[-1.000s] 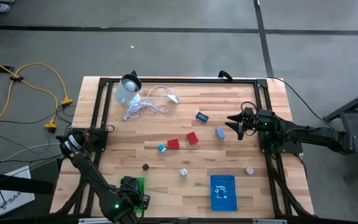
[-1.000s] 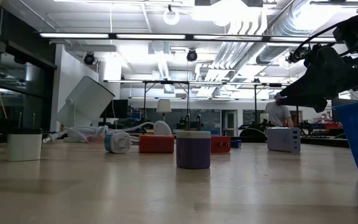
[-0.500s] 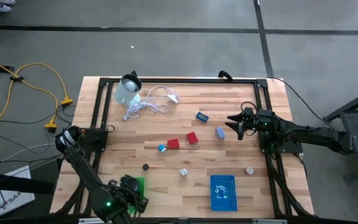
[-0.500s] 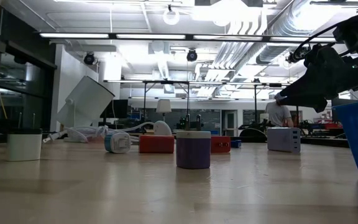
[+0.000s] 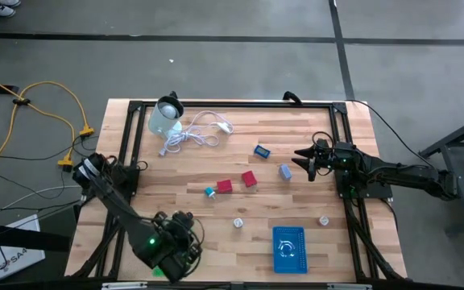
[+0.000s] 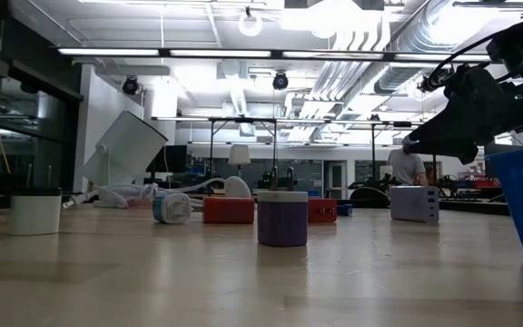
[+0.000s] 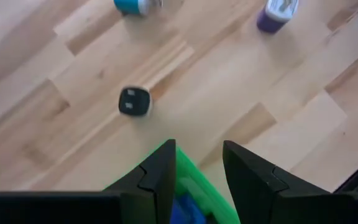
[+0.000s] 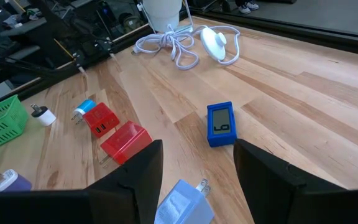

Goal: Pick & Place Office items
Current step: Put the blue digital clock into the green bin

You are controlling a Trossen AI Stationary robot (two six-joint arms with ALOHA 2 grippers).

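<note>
My left claw (image 7: 196,171) hung low over the near left part of the tabletop (image 5: 321,181), its fingers (image 7: 160,177) spread apart with nothing between them. Directly beneath it lay the green basket (image 7: 194,193), showing between the two fingers, with something blue inside that I could not make out. Just ahead of that claw sat a small black piece (image 7: 134,101) on the bare wood, clear of the fingers. Farther ahead were a teal-tipped piece (image 7: 132,5) and a purple-and-white plug (image 7: 276,14), both well apart from the claw.

My right claw (image 8: 197,186) was held above the right side of the tabletop, released as well and empty. Right below its fingers (image 8: 138,177) lay a pale blue charger (image 8: 182,202), prongs up, not gripped. A short way beyond it was a blue block with a small display (image 8: 220,124), and off to one side two red plugs (image 8: 125,142) lay near each other, with a small blue-and-white piece (image 8: 83,109) against the farther one. A white piece (image 8: 42,114) rested near the basket's edge. At the far end I could see the coiled white cable (image 8: 176,45) beside the pale container (image 5: 165,118).

From above, a blue tray (image 5: 288,249) sat near the front edge, with a small white round piece (image 5: 324,219) beside it.
</note>
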